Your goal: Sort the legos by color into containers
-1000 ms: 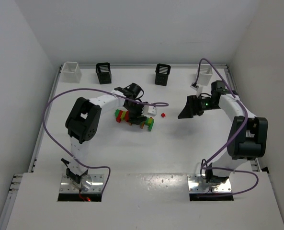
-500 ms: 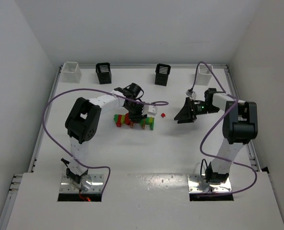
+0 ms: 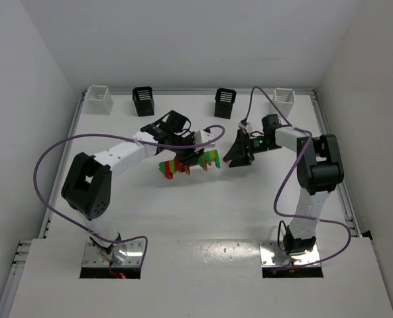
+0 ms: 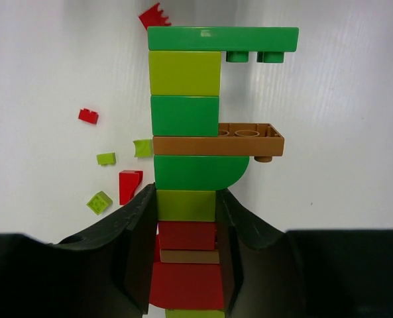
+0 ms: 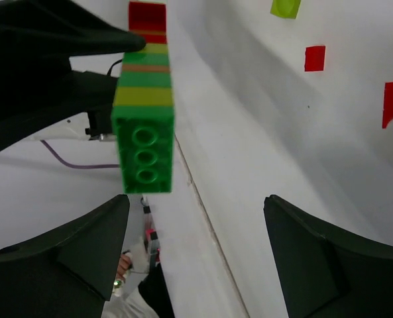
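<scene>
My left gripper [image 3: 185, 159] is shut on a stack of stuck-together legos [image 3: 208, 159] in red, orange-brown, yellow-green and green, and holds it off the table. In the left wrist view the stack [image 4: 185, 126] stands up from between the fingers of that gripper [image 4: 186, 246]. My right gripper [image 3: 236, 154] is open just right of the stack's green end. In the right wrist view that green end [image 5: 143, 154] faces this gripper [image 5: 196, 258], above its left finger. Four containers line the back edge: white [image 3: 98, 98], black [image 3: 144, 101], black [image 3: 225, 103], white [image 3: 283, 97].
Several small loose legos lie on the table under the stack: red pieces [image 4: 129, 185] [image 4: 87, 116] and yellow-green pieces [image 4: 99, 202] [image 4: 106, 158]. The right wrist view also shows red bits [image 5: 315, 57] and a yellow-green one [image 5: 285, 6]. Purple cables loop beside both arms.
The left arm has lifted the lego stack off the table. The right gripper has moved left, close to the stack's green end.
</scene>
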`<state>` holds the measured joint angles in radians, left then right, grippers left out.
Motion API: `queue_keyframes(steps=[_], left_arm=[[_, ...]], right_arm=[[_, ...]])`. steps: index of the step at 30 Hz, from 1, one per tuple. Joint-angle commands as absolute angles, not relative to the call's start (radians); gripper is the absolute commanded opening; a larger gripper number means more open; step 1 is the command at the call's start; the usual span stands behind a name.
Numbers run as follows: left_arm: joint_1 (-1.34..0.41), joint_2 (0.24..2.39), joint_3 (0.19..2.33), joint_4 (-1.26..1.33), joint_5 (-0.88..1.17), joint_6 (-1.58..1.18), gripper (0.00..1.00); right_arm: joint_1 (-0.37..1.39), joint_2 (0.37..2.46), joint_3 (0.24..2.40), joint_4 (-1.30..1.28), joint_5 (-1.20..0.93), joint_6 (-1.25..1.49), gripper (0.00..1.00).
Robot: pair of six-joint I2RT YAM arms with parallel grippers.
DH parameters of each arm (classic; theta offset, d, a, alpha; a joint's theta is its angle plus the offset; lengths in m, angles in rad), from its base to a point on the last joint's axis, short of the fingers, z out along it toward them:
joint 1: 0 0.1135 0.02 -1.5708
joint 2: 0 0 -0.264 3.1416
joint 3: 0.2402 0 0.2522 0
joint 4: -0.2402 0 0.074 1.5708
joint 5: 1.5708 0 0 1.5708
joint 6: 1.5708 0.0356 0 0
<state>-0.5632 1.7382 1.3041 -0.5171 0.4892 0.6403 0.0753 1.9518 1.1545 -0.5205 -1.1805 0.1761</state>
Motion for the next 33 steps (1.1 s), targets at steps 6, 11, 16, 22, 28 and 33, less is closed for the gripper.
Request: queue_keyframes(steps=[6,11,16,22,28,33], left_arm=[[-0.584,1.641,1.252,-0.454,0.518,0.565,0.15],[-0.584,1.641,1.243,-0.454,0.518,0.574,0.15],[-0.574,1.641,1.232,-0.454,0.509,0.584,0.14],[-0.543,1.641,1.223,-0.454,0.518,0.594,0.14],[-0.534,1.641,1.213,-0.454,0.518,0.594,0.13],[-0.534,1.641,1.204,-0.454,0.518,0.594,0.13]], right_arm=[[0.150,1.979,1.213,-0.302,-1.204,0.391,0.82],[0.187,1.999,1.232,-0.265,-1.233,0.425,0.82],[0.216,1.999,1.232,-0.256,-1.275,0.425,0.81],[0.216,1.999,1.195,-0.189,-1.284,0.489,0.81],[0.206,1.999,1.172,-0.166,-1.293,0.522,0.81],[0.215,1.999,1.172,-0.143,-1.302,0.541,0.83]])
